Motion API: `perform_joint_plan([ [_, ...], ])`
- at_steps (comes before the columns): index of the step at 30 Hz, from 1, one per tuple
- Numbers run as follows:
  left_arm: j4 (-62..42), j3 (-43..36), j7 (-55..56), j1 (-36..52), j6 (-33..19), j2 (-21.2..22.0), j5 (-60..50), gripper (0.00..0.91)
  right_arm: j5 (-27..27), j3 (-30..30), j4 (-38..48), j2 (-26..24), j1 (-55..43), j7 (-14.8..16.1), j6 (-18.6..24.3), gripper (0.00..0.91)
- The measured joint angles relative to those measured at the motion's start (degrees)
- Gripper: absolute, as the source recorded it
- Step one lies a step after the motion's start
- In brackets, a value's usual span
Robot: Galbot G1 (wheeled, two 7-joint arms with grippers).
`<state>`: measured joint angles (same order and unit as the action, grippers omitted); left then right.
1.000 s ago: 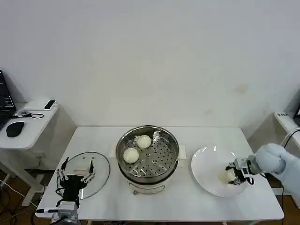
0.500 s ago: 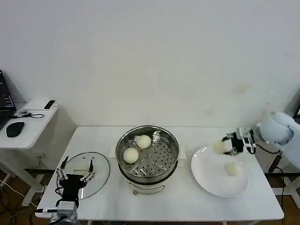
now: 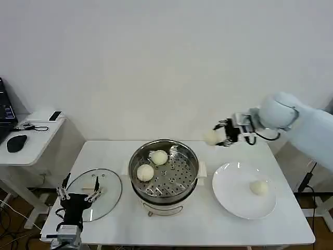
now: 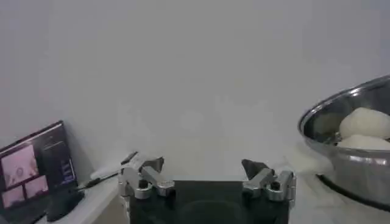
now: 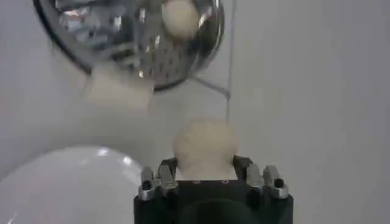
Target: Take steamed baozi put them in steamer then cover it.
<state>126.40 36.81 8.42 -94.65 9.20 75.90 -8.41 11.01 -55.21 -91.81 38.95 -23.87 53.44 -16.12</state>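
Two baozi [image 3: 151,164] already sit in the steamer [image 3: 193,156] on its perforated tray, toward the far-left part of the pot. A third baozi [image 3: 211,137] is clenched in my right end effector [image 3: 218,135], which hangs in the air above the counter [image 3: 208,224], just past the steamer's right rim and toward the wall. In my right wrist view the bun [image 5: 206,145] bulges out between the two fingers [image 5: 164,173], with the steamer [image 5: 201,45] ahead of it. A fourth baozi [image 3: 257,187] waits alone on the white plate [image 3: 229,198] at the right of the counter.

By my reckoning the task is about half done: this bun has to go in, then the last one, then the cover.

That cover [image 3: 112,195] lies flat on the counter left of the steamer, its white bar handle [image 3: 89,187] running roughly left to right. My left end effector [image 3: 78,200] hovers over the cover's near edge with its fingers spread apart and holding nothing. The buns are round domes, so they have no long axis to line up.
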Motion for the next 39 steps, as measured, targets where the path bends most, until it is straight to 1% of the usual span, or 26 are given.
perform_joint_plan([
  [4, 0.34, 0.48, -0.01, 0.02, 0.05, 0.21, 0.10, 0.907, 1.04, -3.15, 0.56, 4.30, -1.52, 0.07, 1.25, 0.635],
  [9, 0.64, 1.14, -0.01, -0.07, 0.12, 0.52, 0.31, 0.907, 1.15, -6.53, 0.91, 9.23, -1.84, 0.84, 3.40, 0.635],
  [13, 0.63, 1.65, -0.01, -0.27, 0.11, 0.75, 0.41, 0.907, 0.36, -8.94, 0.71, 12.65, -1.82, 1.72, 5.56, 0.635],
  [20, 0.69, 2.55, -0.02, -0.21, 0.11, 0.91, 0.78, 0.907, -1.53, -13.00, 0.46, 17.15, -2.49, 3.47, 9.12, 0.635],
  [28, 0.34, 2.99, -0.02, -0.25, -0.01, 1.12, 1.08, 0.907, -4.10, -15.96, 1.29, 20.48, -3.09, 5.66, 13.44, 0.625],
  [34, 0.18, 3.09, -0.02, -0.12, -0.05, 1.12, 1.19, 0.907, -5.13, -17.21, 1.01, 21.03, -3.67, 7.09, 16.61, 0.625],
  [39, 0.07, 2.92, -0.02, -0.07, -0.08, 1.26, 1.19, 0.907, -5.51, -17.92, 0.64, 21.04, -3.71, 7.69, 18.21, 0.625],
])
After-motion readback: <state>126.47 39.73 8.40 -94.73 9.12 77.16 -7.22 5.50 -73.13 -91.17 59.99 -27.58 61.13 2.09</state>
